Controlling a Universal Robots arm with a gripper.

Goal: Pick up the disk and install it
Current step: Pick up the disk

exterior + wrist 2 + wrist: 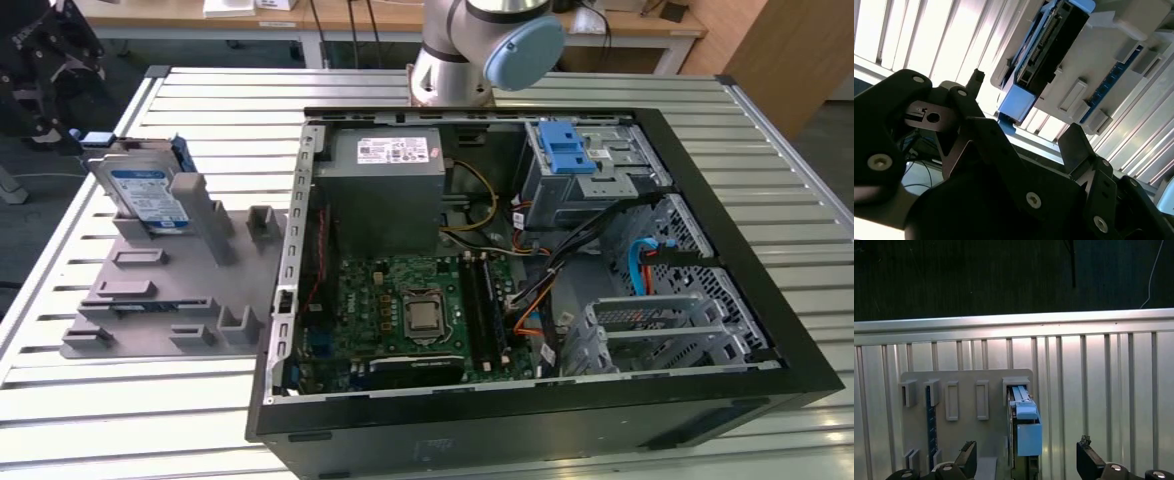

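Grey slotted rack [147,300] on the worktop [240,95], at the exterior view's left beside the open computer case [534,425], stands the disk [144,195] on edge, probably so its sides are free to grasp; fingers [969,457] are spread, empty, lined up either side of it, not touching.

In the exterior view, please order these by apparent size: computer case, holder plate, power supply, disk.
Largest to smallest:
computer case
holder plate
power supply
disk
The last two differ clearly; the disk is partly hidden by the holder.
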